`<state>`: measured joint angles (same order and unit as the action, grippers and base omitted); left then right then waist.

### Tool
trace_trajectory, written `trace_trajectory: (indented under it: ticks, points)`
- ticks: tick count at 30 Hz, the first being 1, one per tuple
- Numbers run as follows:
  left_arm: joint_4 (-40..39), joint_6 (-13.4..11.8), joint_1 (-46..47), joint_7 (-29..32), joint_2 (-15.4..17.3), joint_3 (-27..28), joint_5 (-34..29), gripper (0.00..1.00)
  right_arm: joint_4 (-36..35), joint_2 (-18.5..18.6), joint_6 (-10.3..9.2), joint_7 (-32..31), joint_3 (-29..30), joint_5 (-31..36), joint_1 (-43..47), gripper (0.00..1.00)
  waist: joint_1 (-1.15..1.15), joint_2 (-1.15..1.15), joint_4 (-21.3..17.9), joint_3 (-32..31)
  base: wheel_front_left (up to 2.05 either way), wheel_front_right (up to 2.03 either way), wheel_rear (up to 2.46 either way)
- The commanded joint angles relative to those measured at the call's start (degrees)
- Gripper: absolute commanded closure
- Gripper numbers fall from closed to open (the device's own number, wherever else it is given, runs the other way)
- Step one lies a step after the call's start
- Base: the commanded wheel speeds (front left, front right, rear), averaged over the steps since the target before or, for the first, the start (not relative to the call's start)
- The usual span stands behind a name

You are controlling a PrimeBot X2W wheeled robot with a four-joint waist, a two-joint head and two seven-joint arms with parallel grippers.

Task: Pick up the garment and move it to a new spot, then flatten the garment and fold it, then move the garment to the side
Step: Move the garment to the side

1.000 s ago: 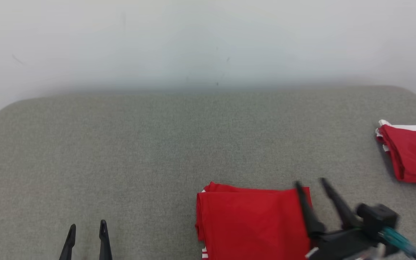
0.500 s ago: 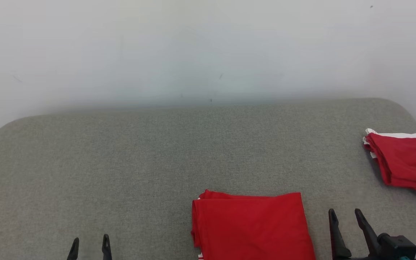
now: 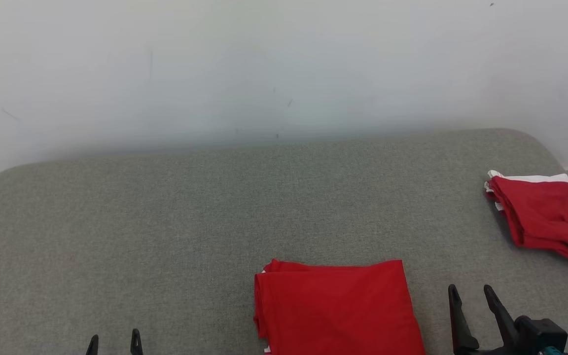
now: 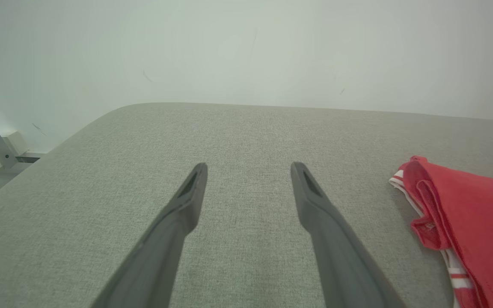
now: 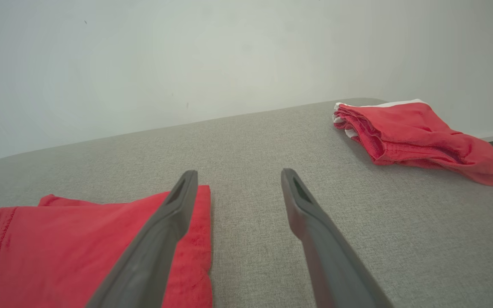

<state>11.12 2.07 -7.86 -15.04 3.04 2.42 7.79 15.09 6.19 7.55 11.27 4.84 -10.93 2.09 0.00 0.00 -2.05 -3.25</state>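
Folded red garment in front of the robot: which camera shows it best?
Head view: the folded red garment lies square-on, with its near edge cut off. Right wrist view has it low and partly behind a finger; left wrist view catches its striped edge.

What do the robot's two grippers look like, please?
The left gripper and right gripper each have two long, slim, dark grey fingers tapering to tips with a narrow slot. The right one's black body carries a teal cable.

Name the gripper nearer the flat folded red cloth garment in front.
Right. The right gripper sits just right of the red garment; the left gripper is far to its left.
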Motion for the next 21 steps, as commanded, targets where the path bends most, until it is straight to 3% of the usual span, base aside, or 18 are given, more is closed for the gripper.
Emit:
trace_trajectory:
  ticks: [1,5,8,11,15,21]
  points:
    - [-0.3,0.2,-0.6,-0.2,-0.1,0.2,-0.3,0.0,0.2,0.1,-0.16,-0.2,0.0,-0.3,-0.3,0.0,0.0,0.0,0.0,0.0,0.0,0.0,0.0]
    - [-0.1,0.3,-0.7,-0.2,-0.1,0.2,-0.2,0.0,-0.3,0.5,-0.16,-3.0,-1.0,-0.9,-0.3,0.0,0.0,0.0,0.1,0.1,0.0,0.0,0.0]
    - [-0.1,0.2,-1.0,-0.2,-0.2,0.5,-0.1,0.0,-1.9,0.7,-0.16,-8.6,-0.8,-2.0,-1.0,0.0,0.0,0.0,-0.1,0.1,0.0,0.0,0.0]
    - [-0.2,0.1,-1.3,-0.2,-0.2,0.7,-0.1,0.0,-4.5,1.8,-0.16,-20.8,-3.7,-4.6,-1.6,0.0,0.0,0.0,-0.4,0.3,0.0,0.0,0.0]
    - [-0.2,0.2,-0.8,-0.2,-0.2,0.5,-0.1,0.0,-8.1,2.4,-0.16,-38.8,-1.9,-7.4,-1.5,0.0,0.0,0.0,-0.1,0.8,0.0,0.0,0.0]
    - [-0.2,0.1,0.0,-0.2,-0.2,-1.0,0.6,0.0,-11.8,-0.4,-0.15,-50.8,2.3,-3.6,-3.7,0.0,0.0,0.0,2.0,2.8,0.0,0.0,0.0]
